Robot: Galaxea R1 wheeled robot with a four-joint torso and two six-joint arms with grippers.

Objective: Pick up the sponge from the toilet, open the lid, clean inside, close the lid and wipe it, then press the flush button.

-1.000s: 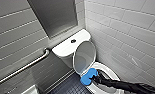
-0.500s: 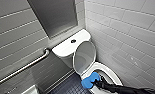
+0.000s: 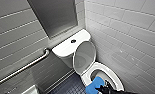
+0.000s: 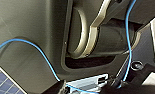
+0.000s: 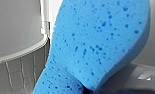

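Head view: right gripper (image 3: 103, 88) clamps sponge (image 3: 95, 84) over toilet (image 3: 68, 47) bowl rim, lid (image 3: 85, 57) raised.

Tile walls (image 3: 123, 32), dk floor (image 3: 70, 86), grab bar (image 3: 23, 68)

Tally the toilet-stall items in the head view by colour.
White: 2, toilet and its raised lid
Blue: 1, sponge
Dark: 1, flush button
Silver metal: 2, grab bar and wall panel
Total: 6
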